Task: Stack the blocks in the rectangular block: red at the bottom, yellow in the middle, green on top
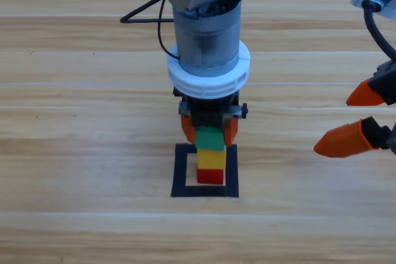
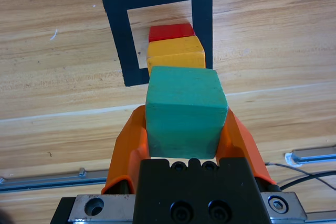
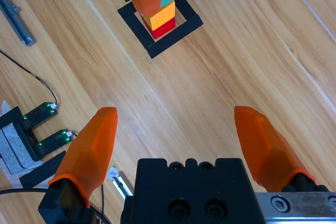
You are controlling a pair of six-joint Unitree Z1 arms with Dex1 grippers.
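On the wooden table (image 1: pixel 74 153), the small red cube (image 1: pixel 210 176) sits inside the black tape square outline (image 1: pixel 183 171), the yellow cube (image 1: pixel 211 159) stacked on it. The left gripper (image 1: pixel 209 129) clamps the teal-green cube (image 1: pixel 210 138) between its orange jaws, resting atop the yellow. The right gripper (image 1: pixel 356 115) waits at the right edge, jaws spread wide and holding nothing.

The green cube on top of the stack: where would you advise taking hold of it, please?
Grip the green cube by its two opposite flat side faces, coming from above, as the left hand does now. Its underside sits on the yellow cube, so only the sides and top are free.
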